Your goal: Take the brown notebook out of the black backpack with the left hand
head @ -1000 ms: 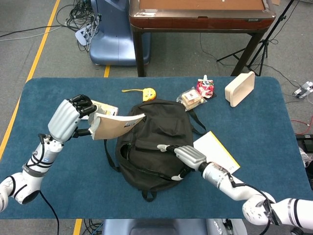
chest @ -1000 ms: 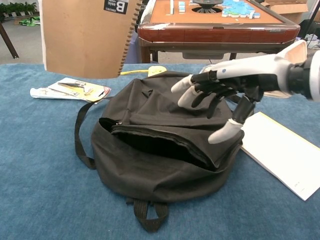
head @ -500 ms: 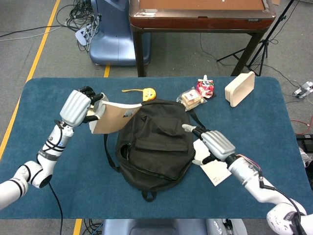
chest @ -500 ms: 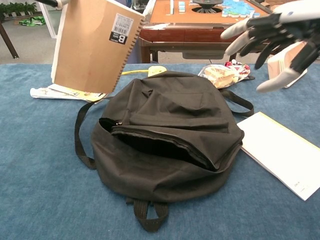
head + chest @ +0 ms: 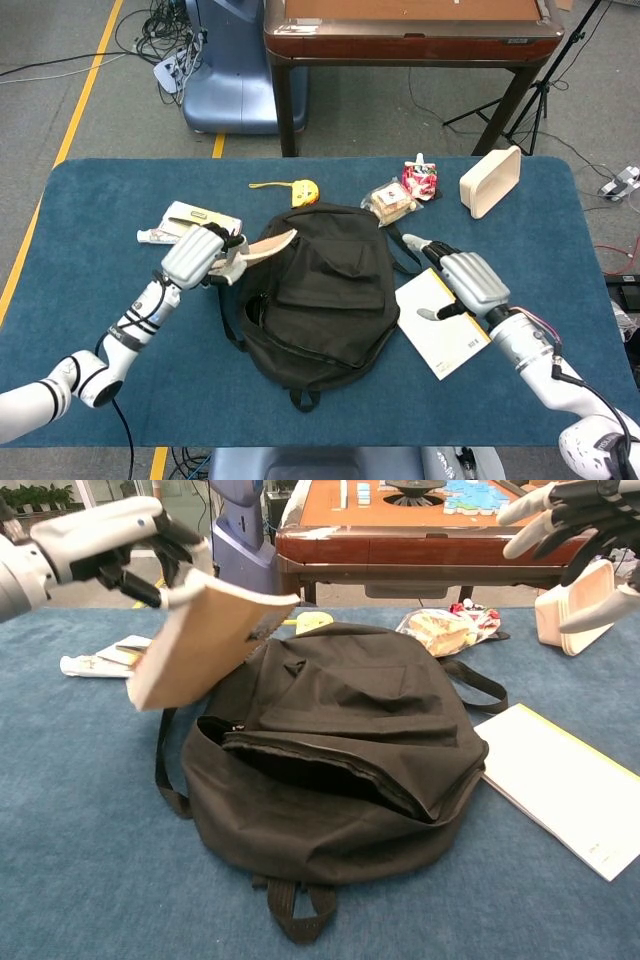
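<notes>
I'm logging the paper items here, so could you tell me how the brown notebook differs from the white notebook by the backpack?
The brown notebook is held tilted in the air by the left hand, over the black backpack's left edge; the white notebook lies flat on the table to the backpack's right. The brown one has a plain kraft cover; the white one has a yellow edge. The right hand hovers above the white one. Both are closed.
</notes>
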Robot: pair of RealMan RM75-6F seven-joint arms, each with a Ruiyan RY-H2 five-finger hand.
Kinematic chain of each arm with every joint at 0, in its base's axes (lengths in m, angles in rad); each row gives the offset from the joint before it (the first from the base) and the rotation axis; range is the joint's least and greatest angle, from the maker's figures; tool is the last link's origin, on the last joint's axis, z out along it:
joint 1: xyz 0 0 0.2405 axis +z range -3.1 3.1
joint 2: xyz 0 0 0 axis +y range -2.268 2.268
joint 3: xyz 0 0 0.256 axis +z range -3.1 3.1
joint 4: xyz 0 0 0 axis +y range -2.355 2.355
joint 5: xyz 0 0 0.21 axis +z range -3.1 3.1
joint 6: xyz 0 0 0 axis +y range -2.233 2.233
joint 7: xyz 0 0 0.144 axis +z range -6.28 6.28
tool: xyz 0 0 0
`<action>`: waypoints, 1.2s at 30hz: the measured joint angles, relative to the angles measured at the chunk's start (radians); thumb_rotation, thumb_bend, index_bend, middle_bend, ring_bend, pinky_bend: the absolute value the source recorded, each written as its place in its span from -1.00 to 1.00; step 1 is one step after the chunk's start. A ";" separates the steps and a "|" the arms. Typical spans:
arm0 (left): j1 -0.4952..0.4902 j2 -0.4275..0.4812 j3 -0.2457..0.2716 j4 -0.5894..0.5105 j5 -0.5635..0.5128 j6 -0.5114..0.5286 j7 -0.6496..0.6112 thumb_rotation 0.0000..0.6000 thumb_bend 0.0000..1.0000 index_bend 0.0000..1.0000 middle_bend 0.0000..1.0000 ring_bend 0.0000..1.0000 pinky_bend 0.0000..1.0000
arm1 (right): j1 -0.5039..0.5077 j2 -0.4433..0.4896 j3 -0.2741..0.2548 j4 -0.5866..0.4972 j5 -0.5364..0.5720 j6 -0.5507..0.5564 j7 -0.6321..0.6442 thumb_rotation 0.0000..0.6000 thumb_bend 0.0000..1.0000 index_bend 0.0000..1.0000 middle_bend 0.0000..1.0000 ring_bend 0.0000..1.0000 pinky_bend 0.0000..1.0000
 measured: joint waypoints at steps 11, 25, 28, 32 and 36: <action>0.119 0.206 0.029 -0.303 -0.115 -0.006 0.190 0.98 -0.50 -0.66 -0.60 -0.61 -0.42 | -0.065 0.010 -0.043 0.006 0.013 0.095 -0.078 1.00 -0.91 -1.00 -0.65 -0.70 -0.43; 0.355 0.283 0.020 -0.247 -0.259 0.225 0.276 1.00 -0.50 -0.54 -0.60 -0.61 -0.45 | -0.235 -0.003 -0.126 0.084 -0.073 0.317 -0.163 1.00 -0.58 -0.80 -0.47 -0.60 -0.26; 0.396 0.289 0.029 -0.244 -0.263 0.258 0.288 1.00 -0.50 -0.53 -0.60 -0.61 -0.45 | -0.269 -0.016 -0.142 0.109 -0.104 0.358 -0.168 1.00 -0.58 -0.67 -0.42 -0.55 -0.26; 0.467 0.284 0.053 -0.238 -0.253 0.331 0.328 1.00 -0.50 -0.51 -0.60 -0.61 -0.46 | -0.312 -0.049 -0.154 0.158 -0.155 0.434 -0.163 1.00 -0.58 -0.52 -0.35 -0.49 -0.21; 0.533 0.266 0.075 -0.235 -0.235 0.395 0.359 1.00 -0.50 -0.50 -0.60 -0.61 -0.47 | -0.365 -0.094 -0.168 0.221 -0.215 0.514 -0.159 1.00 -0.58 -0.45 -0.31 -0.43 -0.19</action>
